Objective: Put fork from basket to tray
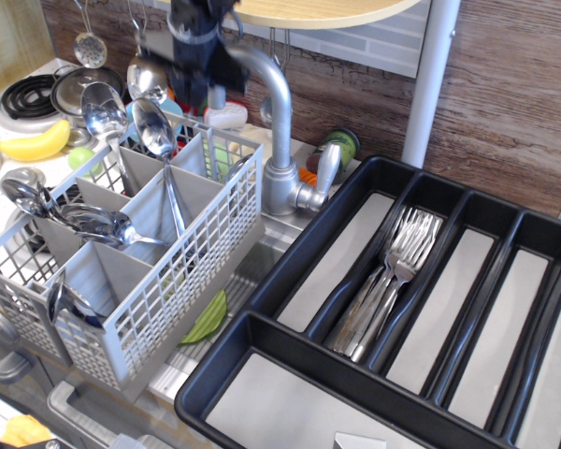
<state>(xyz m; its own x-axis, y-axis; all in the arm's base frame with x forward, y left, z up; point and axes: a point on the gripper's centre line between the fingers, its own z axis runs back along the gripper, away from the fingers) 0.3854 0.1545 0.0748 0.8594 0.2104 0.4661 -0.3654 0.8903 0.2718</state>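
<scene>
Even, bright light falls from above. The gripper (198,70) is smeared by motion blur. Spoons (107,112) and forks (393,271) carry small glints; the tray (290,271) shows soft sheen, shadows faint.

The gripper (198,79) is motion-blurred above the far end of the grey basket (182,281); its jaw state is unreadable. Spoons (154,126) stand in the basket. A bunch of forks (388,281) lies in one compartment of the black tray (290,257).

Blurred end effector, upper left
End effector (198,70) smeared by motion, jaws unreadable; tray (262,337) cut off at right edge.
</scene>
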